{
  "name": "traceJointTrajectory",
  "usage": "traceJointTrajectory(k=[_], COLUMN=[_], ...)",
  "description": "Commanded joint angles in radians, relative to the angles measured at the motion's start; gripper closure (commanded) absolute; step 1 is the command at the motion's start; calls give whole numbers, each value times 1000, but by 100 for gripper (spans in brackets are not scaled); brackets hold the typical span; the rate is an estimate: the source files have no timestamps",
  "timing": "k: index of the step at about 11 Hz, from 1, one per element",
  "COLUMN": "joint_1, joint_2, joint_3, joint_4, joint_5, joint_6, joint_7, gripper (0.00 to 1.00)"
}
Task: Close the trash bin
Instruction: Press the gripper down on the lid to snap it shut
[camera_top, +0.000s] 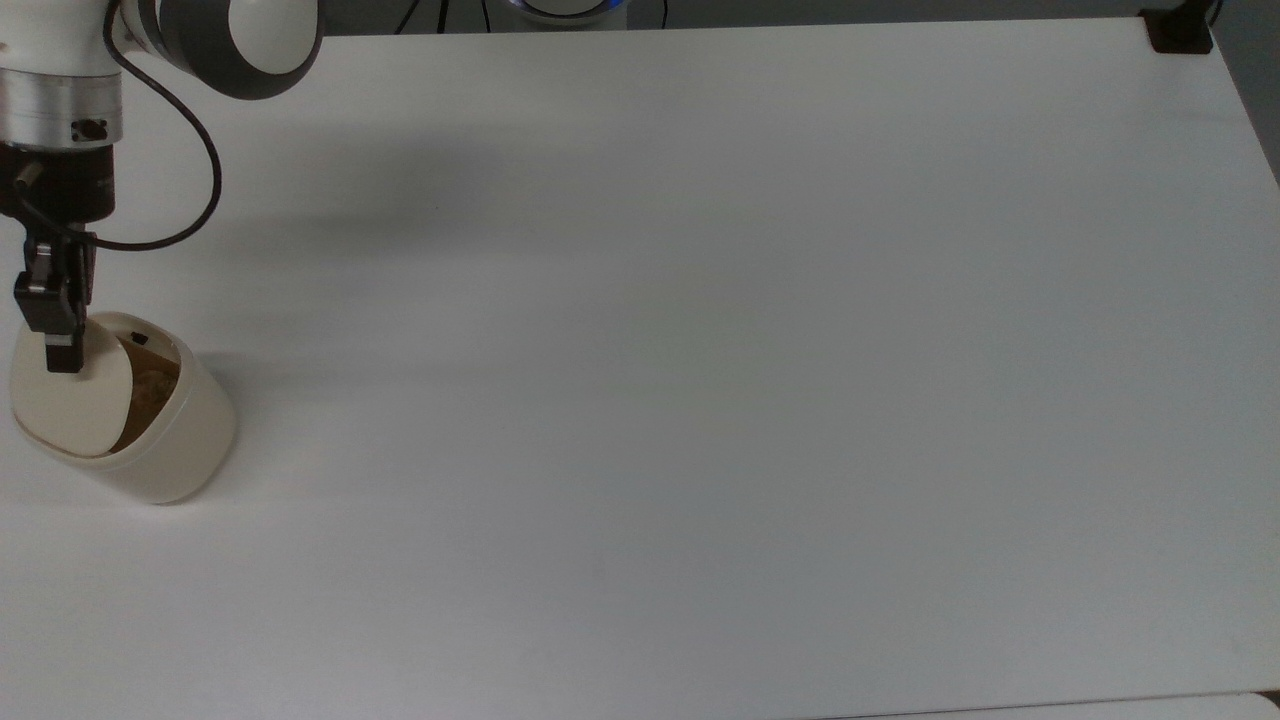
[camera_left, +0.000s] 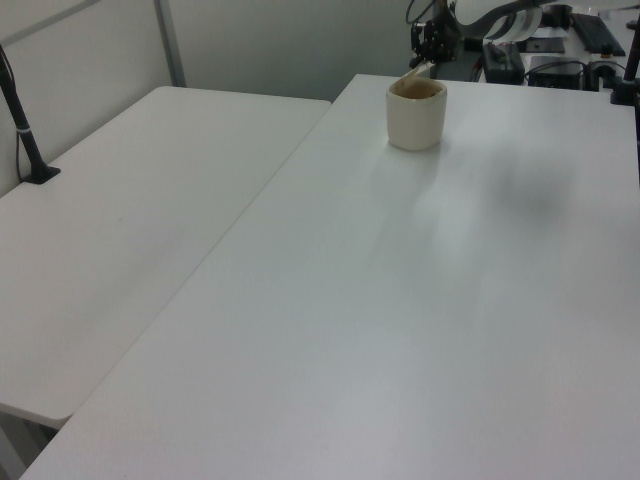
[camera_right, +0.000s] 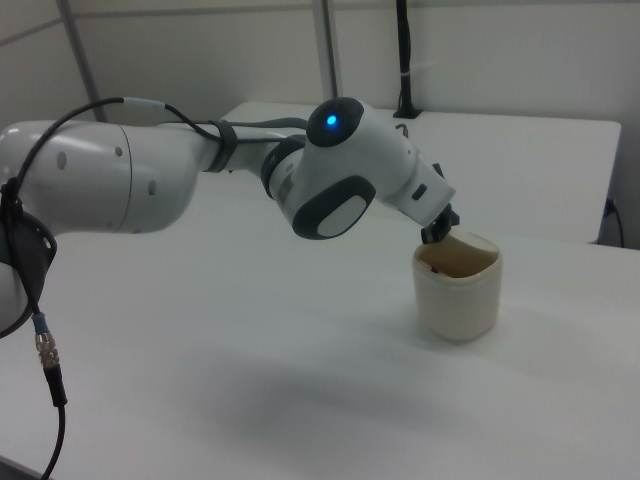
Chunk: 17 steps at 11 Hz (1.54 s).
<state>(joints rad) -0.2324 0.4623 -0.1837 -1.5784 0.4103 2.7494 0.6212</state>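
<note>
Where it stands upright on the counter (camera_top: 640, 400), the trash bin (camera_top: 175, 440) faces up, lid tilted, half-raised. Jaws pressed together touch the lid.

- the lid (camera_top: 70, 400) hides most of the trash bin (camera_top: 190, 440) inside, so what's in there is tough to make out
- gripper (camera_right: 437, 232) mostly tucked behind the arm (camera_right: 330, 190) in the right view
</note>
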Motion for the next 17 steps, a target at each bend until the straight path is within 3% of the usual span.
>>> traceJointTrajectory(k=[1,17], joint_1=[2,2], joint_2=[-39,-82], joint_3=[6,24], joint_4=[-55,-190], joint_5=[-13,-99], joint_6=[-31,-39], joint_7=[-57,-138], gripper=[100,100])
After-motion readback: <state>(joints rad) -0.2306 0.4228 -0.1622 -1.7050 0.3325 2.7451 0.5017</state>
